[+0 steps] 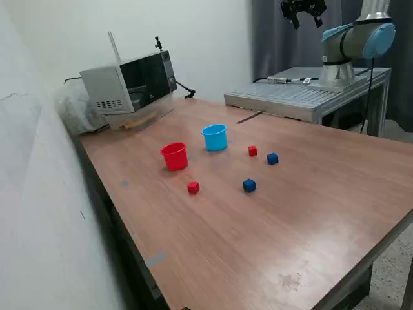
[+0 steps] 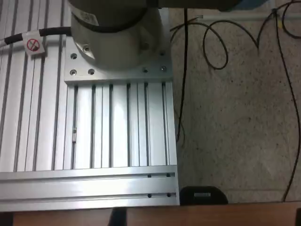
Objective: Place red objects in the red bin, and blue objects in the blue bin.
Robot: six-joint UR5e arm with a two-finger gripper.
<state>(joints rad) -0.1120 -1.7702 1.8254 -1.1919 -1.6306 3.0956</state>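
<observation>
The red cup (image 1: 174, 156) and the light blue cup (image 1: 215, 137) stand upright side by side on the wooden table (image 1: 271, 226). One red cube (image 1: 252, 150) and one blue cube (image 1: 272, 158) lie to the exterior view's right of the blue cup. A second red cube (image 1: 193, 188) and a second blue cube (image 1: 249, 185) lie nearer the front. My gripper (image 1: 306, 21) hangs high above the back of the table, far from all of them, open and empty. The wrist view shows none of the cups or cubes, and just the fingertips at its bottom corners.
A grey and black box-like appliance (image 1: 129, 87) sits at the table's back corner by the wall. The arm's base stands on a ribbed aluminium plate (image 1: 303, 95), which also shows in the wrist view (image 2: 117, 141). Black cables (image 2: 221, 42) lie on the speckled floor.
</observation>
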